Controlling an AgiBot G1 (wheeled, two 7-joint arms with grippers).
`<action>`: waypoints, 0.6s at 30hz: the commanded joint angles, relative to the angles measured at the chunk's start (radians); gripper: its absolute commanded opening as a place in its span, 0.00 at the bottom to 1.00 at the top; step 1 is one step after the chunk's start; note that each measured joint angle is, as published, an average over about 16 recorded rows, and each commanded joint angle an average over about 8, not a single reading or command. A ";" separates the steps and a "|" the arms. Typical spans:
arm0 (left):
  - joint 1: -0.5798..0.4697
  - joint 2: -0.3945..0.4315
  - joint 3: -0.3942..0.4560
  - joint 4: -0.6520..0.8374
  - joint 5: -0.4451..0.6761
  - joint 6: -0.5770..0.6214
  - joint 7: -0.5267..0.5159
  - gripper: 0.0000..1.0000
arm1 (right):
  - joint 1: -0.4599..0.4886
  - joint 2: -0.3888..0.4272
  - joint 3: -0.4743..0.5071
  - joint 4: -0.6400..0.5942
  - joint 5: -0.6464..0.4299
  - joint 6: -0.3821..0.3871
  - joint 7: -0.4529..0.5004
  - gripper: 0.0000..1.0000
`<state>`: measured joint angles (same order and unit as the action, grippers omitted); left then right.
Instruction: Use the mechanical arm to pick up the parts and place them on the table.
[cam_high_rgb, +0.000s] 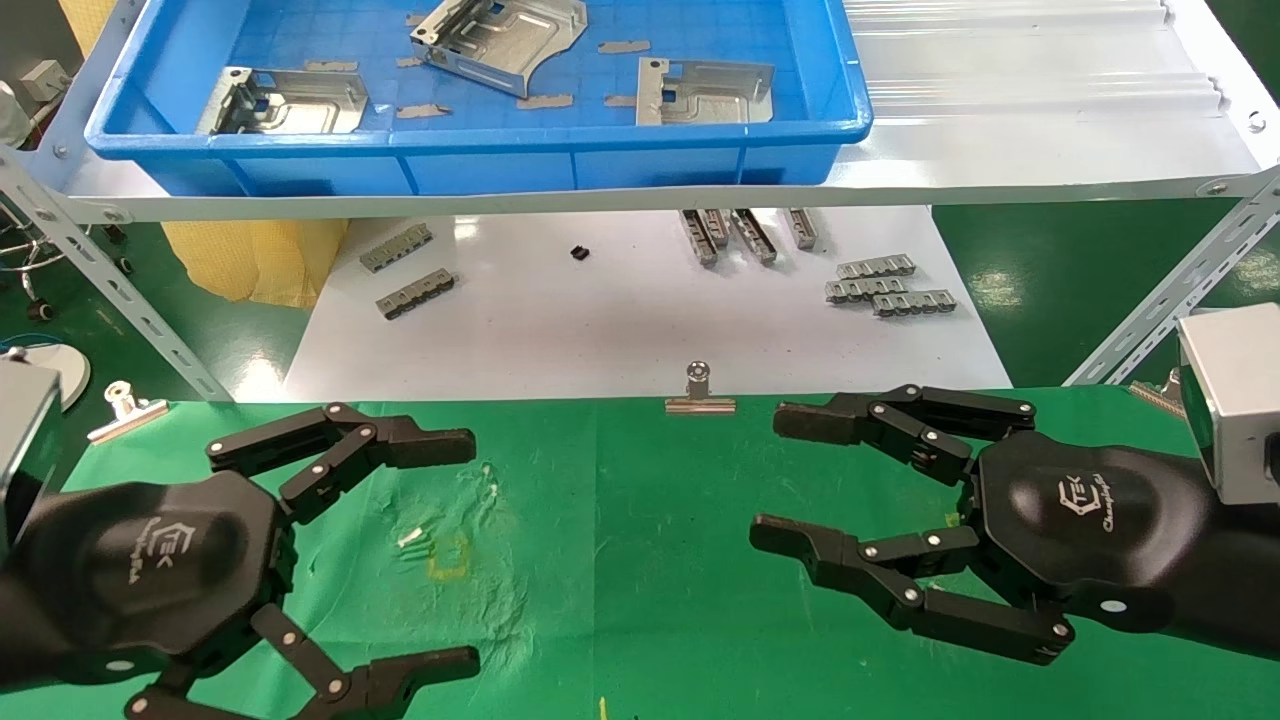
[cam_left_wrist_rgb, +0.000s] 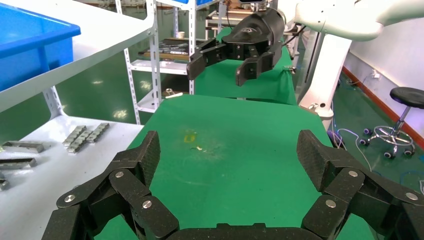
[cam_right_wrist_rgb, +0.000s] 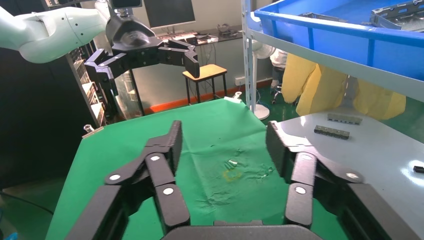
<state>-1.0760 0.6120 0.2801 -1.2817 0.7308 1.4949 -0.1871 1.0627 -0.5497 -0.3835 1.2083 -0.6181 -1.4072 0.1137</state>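
Note:
Three silver parts (cam_high_rgb: 285, 102) (cam_high_rgb: 497, 42) (cam_high_rgb: 703, 92) lie in the blue tray (cam_high_rgb: 480, 140) on the raised shelf at the back. Both mechanical arms hover high over the table (cam_high_rgb: 640, 600), a green cloth with a small yellow mark (cam_high_rgb: 448, 560). My left gripper (cam_high_rgb: 470, 552) is open at the left, just beside the mark, and the left wrist view shows nothing in my left gripper (cam_left_wrist_rgb: 227, 150). On the right my right gripper (cam_high_rgb: 770, 478) faces it, partly closed and still closing, and my right gripper (cam_right_wrist_rgb: 223, 137) is empty in its own wrist view.
A glossy white board (cam_high_rgb: 600, 340) below the shelf carries grey toothed strips (cam_high_rgb: 415, 295) (cam_high_rgb: 885, 285). Binder clips (cam_high_rgb: 700, 392) (cam_high_rgb: 125, 405) sit at the cloth's far edge. Slanted perforated shelf braces (cam_high_rgb: 100, 280) (cam_high_rgb: 1160, 310) flank the board.

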 joint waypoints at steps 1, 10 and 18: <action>0.000 0.000 0.000 0.000 0.000 0.000 0.000 1.00 | 0.000 0.000 0.000 0.000 0.000 0.000 0.000 0.00; 0.000 0.000 0.000 0.000 0.000 0.000 0.000 1.00 | 0.000 0.000 0.000 0.000 0.000 0.000 0.000 0.00; 0.000 0.000 0.000 0.000 0.000 0.000 0.000 1.00 | 0.000 0.000 0.000 0.000 0.000 0.000 0.000 0.00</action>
<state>-1.0760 0.6120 0.2801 -1.2817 0.7308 1.4949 -0.1871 1.0627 -0.5497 -0.3835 1.2083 -0.6181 -1.4072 0.1137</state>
